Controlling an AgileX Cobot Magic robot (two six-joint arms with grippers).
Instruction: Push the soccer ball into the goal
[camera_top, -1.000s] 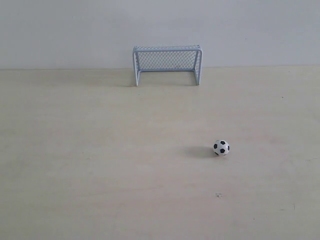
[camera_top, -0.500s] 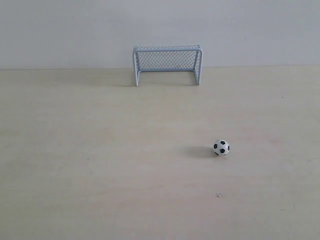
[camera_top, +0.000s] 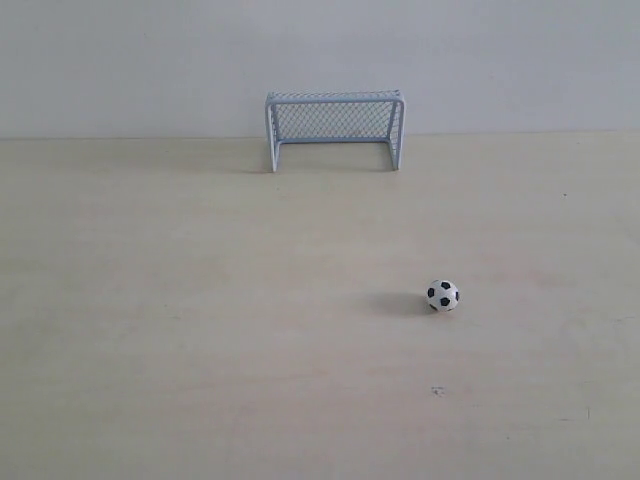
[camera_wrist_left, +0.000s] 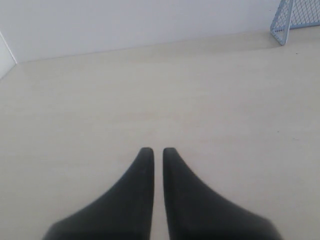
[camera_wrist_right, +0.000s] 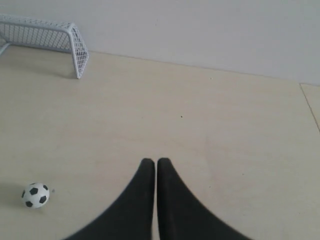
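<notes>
**Near field.** Your right claw (camera_wrist_right: 156, 161) is clenched. Its two dark fingers meet almost tip to tip, with only a hairline seam between them and nothing held. Your left claw (camera_wrist_left: 153, 151) is likewise drawn closed and empty, though a slim strip of the pale table (camera_top: 200, 340) shows between its fingers. Bare table lies just ahead of both claws. Neither claw's tips touch the table.

**Middle field.** The soccer ball (camera_wrist_right: 35, 195) rests on the table near the right claw, ahead of and well below its fingertips and off to one side, clear of both fingers. A soft shadow lies on the table beside the ball.

**Far field.** The goal (camera_top: 334, 128) stands upright well ahead of both claws, at the far end of the table against the plain wall (camera_top: 500, 60). Its open mouth faces back across the table. From the right claw, the goal lies on the same side as the ball and far beyond it. From the left claw, it lies ahead and off to the opposite side, with only one corner post and some netting in view. The ball is outside the goal and well apart from its mouth. In the exterior view it sits somewhat to the right of the line of the goal's right post.
</notes>
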